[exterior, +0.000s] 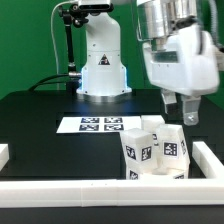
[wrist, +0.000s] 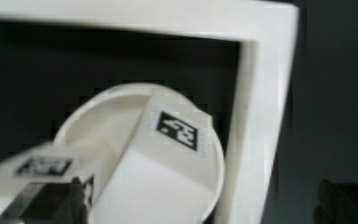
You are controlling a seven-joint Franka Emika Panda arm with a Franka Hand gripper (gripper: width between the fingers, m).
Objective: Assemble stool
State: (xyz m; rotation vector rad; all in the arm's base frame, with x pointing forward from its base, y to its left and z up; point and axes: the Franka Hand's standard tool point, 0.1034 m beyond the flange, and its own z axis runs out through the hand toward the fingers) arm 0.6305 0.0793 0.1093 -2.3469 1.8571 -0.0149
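Though partly cropped, seat blurred.

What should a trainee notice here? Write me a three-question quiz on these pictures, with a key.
1. True or false: the hand is shut on one of the stool legs.
2. What lies on the table between the arm's base and the stool legs? A) the marker board B) a screwdriver C) a red bowl
3. Fill in: in the wrist view, the tagged stool seat is ___ in outline.

Key: 1 false, the hand is open; 2 A; 3 round.
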